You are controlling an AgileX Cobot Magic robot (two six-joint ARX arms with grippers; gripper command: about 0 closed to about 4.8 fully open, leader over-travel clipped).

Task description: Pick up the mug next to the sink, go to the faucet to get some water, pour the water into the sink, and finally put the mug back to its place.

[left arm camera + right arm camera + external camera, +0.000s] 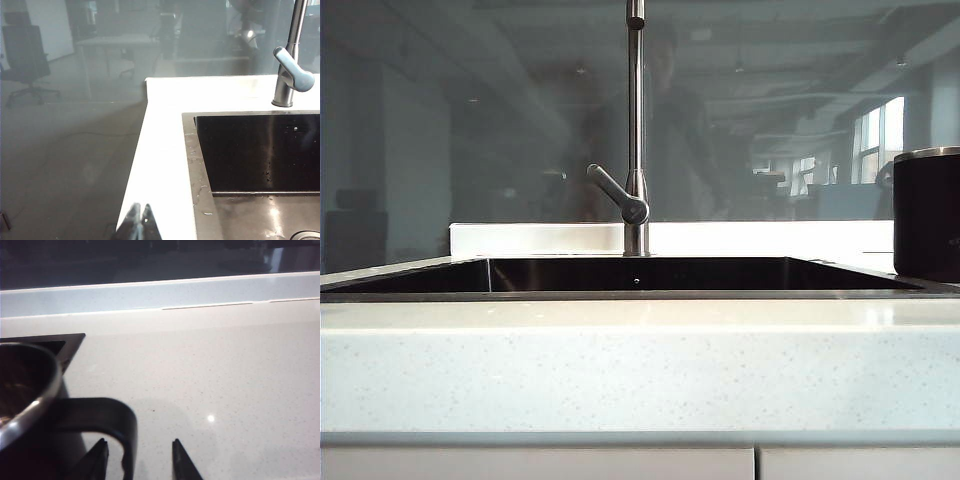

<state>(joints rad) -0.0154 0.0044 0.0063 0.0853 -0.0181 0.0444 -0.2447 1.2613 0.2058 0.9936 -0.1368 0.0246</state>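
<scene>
Beside the dark rectangular sink (640, 275), on the white speckled stone counter (225, 390), stands the matte black steel-rimmed mug (30, 405). My right hand (140, 460) hovers with fingers spread, straddling its curved handle. My left hand (140, 220) is clenched over the counter's corner, away from the brushed-steel faucet (635, 120).

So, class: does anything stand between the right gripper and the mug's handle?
Nothing visible does. The right gripper is open beside the mug on the countertop, its fingers straddling the handle. No other object lies between them.
</scene>
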